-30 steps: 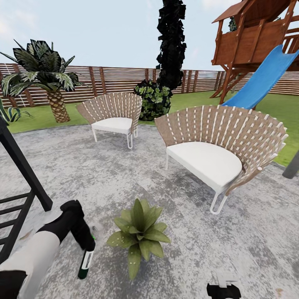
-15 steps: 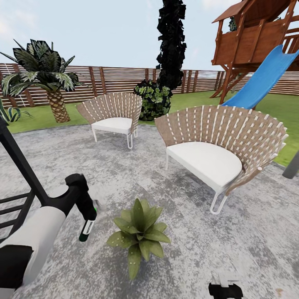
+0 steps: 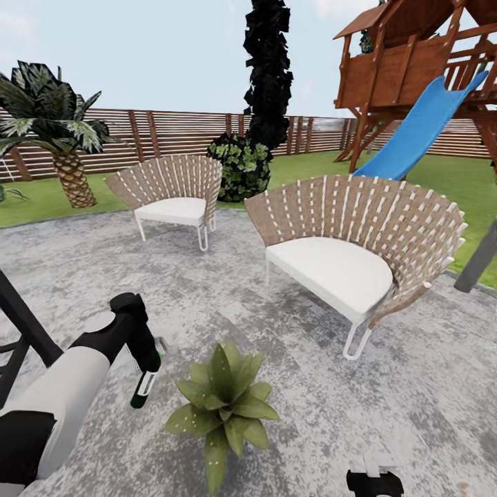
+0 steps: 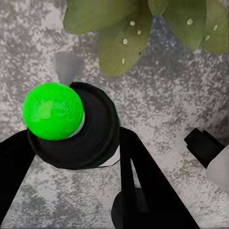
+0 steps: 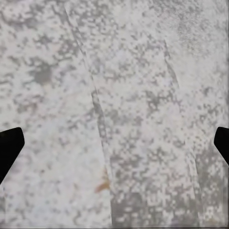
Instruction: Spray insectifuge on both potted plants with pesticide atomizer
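The pesticide atomizer point(image 3: 143, 388), a slim dark-green bottle with a white label, hangs in my left gripper point(image 3: 147, 369), which is shut on its upper part, above the stone patio. In the left wrist view the bottle point(image 4: 90, 138) is seen end-on with a bright green cap, clamped between black fingers point(image 4: 143, 181). A potted plant point(image 3: 221, 406), a low rosette of pointed green leaves, sits on the patio just right of the bottle; its leaves point(image 4: 124, 43) carry small pale droplets. My right gripper point(image 3: 373, 481) is low at the front right, open over bare stone point(image 5: 114, 143).
Two wicker chairs with white cushions stand beyond the plant, one near right point(image 3: 352, 248) and one farther left point(image 3: 172, 197). A black frame point(image 3: 21, 324) rises at the left. A palm point(image 3: 55, 131), a slatted fence point(image 3: 172, 134) and a wooden play tower with a blue slide point(image 3: 414, 131) line the lawn.
My left gripper rose with the atomizer and came a little closer to the plant. The head camera then shifted, sliding the whole scene left and slightly down.
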### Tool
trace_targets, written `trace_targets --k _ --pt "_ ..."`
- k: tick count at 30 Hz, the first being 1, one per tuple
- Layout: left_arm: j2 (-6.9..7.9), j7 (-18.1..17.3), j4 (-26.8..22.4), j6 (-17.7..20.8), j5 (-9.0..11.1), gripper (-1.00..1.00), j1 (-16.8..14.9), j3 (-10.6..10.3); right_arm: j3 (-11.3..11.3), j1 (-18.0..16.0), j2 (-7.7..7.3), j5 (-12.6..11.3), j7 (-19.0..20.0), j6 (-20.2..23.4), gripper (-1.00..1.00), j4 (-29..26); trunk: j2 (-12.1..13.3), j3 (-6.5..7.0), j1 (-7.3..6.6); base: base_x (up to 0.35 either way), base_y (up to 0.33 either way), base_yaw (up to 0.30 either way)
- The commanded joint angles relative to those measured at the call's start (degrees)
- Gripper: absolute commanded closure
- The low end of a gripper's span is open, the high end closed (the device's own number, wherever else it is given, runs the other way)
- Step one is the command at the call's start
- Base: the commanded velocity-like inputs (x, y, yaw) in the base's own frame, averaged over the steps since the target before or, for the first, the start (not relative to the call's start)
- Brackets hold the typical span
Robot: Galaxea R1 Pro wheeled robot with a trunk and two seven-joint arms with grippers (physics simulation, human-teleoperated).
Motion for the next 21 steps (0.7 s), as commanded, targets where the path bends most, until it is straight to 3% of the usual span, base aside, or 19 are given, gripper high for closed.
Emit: trace_targets --k 1,5,14,18,21 --pt "0.19 -0.45 -0.07 0.4 -0.29 1.0 0.98 -0.27 -0.46 -0.05 0.02 0.59 -0.1 -0.3 -1.0 0.11 -0.02 -0.05 -0.01 0.008 0.004 -0.105" --pt "0.85 -0.45 -0.38 -0.04 -0.26 1.0 5.13 -0.53 -0.42 -0.05 0.02 0.59 -0.1 -0.34 -1.0 0.1 -0.02 -0.05 -0.01 0.003 0.002 -0.042" --pt "3.76 -0.45 0.01 -0.22 -0.28 1.0 6.41 -0.5 -0.4 -0.05 0.02 0.62 -0.1 -0.34 -1.0 0.1 -0.02 -0.05 -0.01 0.0 0.0 -0.002" --pt "3.08 -0.45 -0.1 -0.14 -0.15 1.0 7.64 -0.32 -0.4 -0.07 0.02 0.61 -0.1 -0.34 -1.0 0.1 -0.02 -0.05 -0.01 0.0 0.0 0.0" --pt "0.96 -0.45 -0.6 -0.09 -0.14 1.0 7.96 -0.31 -0.4 -0.07 0.02 0.66 -0.1 -0.34 -1.0 0.13 -0.02 -0.05 -0.01 0.0 0.0 0.0"
